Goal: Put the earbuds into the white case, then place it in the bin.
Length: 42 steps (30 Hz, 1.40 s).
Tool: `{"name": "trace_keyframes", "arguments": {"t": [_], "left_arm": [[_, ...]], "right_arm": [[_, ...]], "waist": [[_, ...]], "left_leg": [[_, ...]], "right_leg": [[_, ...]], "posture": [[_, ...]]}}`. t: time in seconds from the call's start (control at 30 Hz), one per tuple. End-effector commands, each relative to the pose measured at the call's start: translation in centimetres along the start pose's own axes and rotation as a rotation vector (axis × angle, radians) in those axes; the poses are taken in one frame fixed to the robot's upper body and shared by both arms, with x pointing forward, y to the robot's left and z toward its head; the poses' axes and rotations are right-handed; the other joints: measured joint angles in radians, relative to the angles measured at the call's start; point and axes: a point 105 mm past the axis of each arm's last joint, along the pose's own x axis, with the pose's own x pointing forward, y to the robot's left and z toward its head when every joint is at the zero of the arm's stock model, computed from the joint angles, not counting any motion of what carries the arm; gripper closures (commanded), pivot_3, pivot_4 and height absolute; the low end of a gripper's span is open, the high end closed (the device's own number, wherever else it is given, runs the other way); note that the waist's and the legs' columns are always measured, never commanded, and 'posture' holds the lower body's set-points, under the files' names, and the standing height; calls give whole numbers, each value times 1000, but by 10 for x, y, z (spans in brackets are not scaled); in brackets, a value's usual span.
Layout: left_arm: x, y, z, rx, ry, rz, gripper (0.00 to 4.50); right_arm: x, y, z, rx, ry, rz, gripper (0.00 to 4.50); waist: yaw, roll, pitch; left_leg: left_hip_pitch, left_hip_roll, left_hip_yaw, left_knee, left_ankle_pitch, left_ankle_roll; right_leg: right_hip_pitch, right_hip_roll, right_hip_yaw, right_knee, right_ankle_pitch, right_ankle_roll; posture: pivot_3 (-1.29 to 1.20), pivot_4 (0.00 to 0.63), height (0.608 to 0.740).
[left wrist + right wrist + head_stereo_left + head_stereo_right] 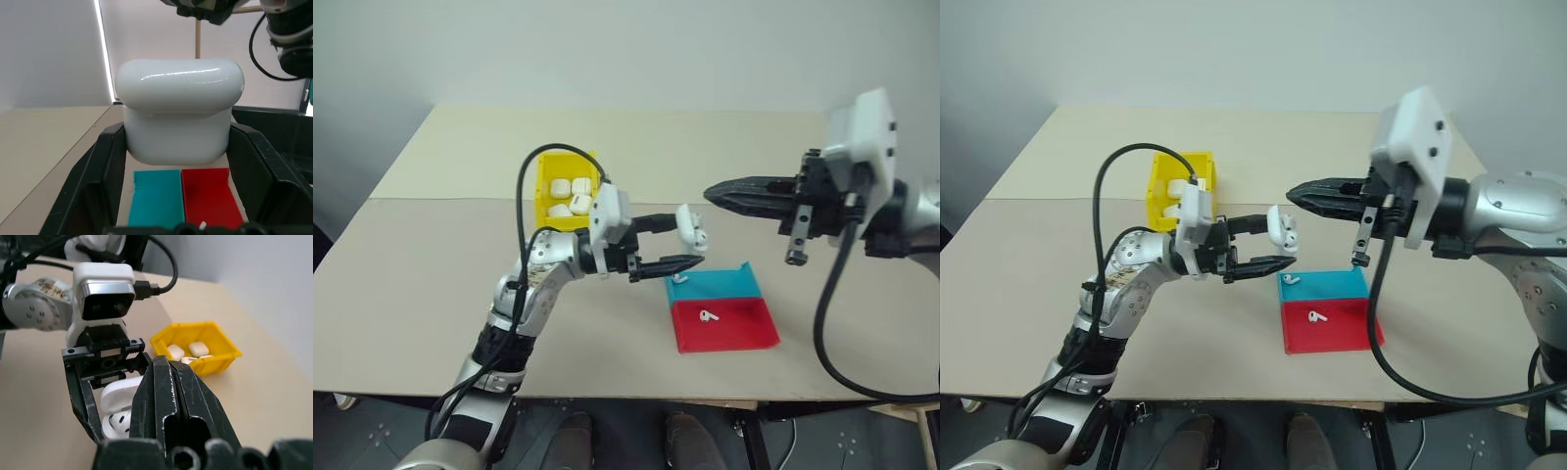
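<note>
Left eye view, centre: left gripper (pixel 682 245) clamps glossy white rounded case (pixel 691 227); right gripper (pixel 717 194), fingers closed and empty; a nudge risks dislodging case.

The two-part tray (pixel 744 328) is lying on the table (pixel 431 245), nearer the front edge. One earbud (pixel 707 316) is resting in the tray's front half, another (pixel 679 278) in its rear half. The bin (pixel 548 181) is sitting behind and to the left of the tray, with several cases (pixel 570 196) lying in it. An open case (pixel 691 227) is hanging above the tray's rear left corner, between the bin and the tray.
</note>
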Motion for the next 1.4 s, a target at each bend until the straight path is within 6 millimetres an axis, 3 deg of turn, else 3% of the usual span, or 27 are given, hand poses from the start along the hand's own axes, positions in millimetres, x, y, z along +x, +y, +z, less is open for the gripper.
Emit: {"name": "trace_keyframes", "arguments": {"t": [0.03, 0.23, 0.33, 0.43, 0.63, 0.73, 0.8, 0.9, 1.07, 1.2, 1.4], "left_arm": [[7, 0, 4, 49, 3, 11, 1725], [9, -2, 6, 49, -10, 10, 1725], [9, -2, 8, 56, -17, 16, 1725], [4, -1, 13, 83, -49, 48, 1725], [-8, 7, 20, 57, -101, 168, 1725], [-17, 21, 26, 54, -131, 330, 1725], [-26, 43, 26, 85, -109, 531, 1725], [-56, 92, 24, 190, -19, 979, 1725], [-98, 129, 26, 240, 17, 1376, 1725], [-107, 148, 9, 270, 110, 1482, 1725], [-106, 175, -20, 167, 153, 1515, 1725]], "right_arm": [[10, 3, 6, -46, 54, 60, 4472], [27, 22, 1, -112, 157, 184, 4472], [28, 21, -6, -131, 214, 180, 4472], [14, 5, -23, -104, 299, 90, 4472], [-12, -8, -20, -54, 282, -16, 4472], [-21, -16, 2, 1, 82, -71, 4472], [-27, -21, 12, 31, -39, -130, 4472], [-24, -23, 6, 3, -99, -251, 4472], [-7, -12, -6, 38, -114, -270, 4472], [2, -7, -13, 15, -83, -268, 4472], [8, -9, -21, -42, -27, -293, 4472]], "waist": [[0, 0, 0], [2, 0, 0], [3, 0, 0], [7, 0, 0], [8, 0, 0], [4, 0, 0], [5, 0, 0], [11, 0, 0], [13, 0, 0], [20, 0, 0], [27, 0, 0]], "left_leg": [[-1, 0, -1, 0, 0, 0], [-13, 0, -3, 1, 0, 1], [-14, 0, -3, 2, 0, 1], [-14, 0, -3, 2, 0, 1], [-13, 0, -3, 4, 0, 1], [-13, 0, -3, 6, 0, 1], [-12, 0, -3, 6, 0, 1], [-10, 0, -5, 7, 0, 1], [-11, -2, -4, 8, 1, 1], [-11, -2, -4, 8, 1, 1], [-12, -3, -3, 8, 1, 1]], "right_leg": [[0, 0, 0, -1, 0, 0], [-13, -1, 0, 0, 1, 1], [-15, -1, 0, 1, 1, 1], [-15, -2, 0, 2, 1, 1], [-14, -1, 0, 5, 1, 0], [-14, -1, 1, 6, 1, 0], [-13, -1, 1, 8, 1, 0], [-11, -1, 1, 9, 1, 0], [-13, -1, 2, 11, 3, 1], [-13, -1, 2, 10, 3, 1], [-13, -1, 1, 9, 3, 2]], "posture": [[0, 150, 740], [0, 150, 740], [0, 150, 740], [0, 150, 740], [0, 150, 740], [0, 150, 740], [0, 150, 740], [0, 150, 740], [0, 150, 740], [0, 150, 740], [0, 150, 740]]}}
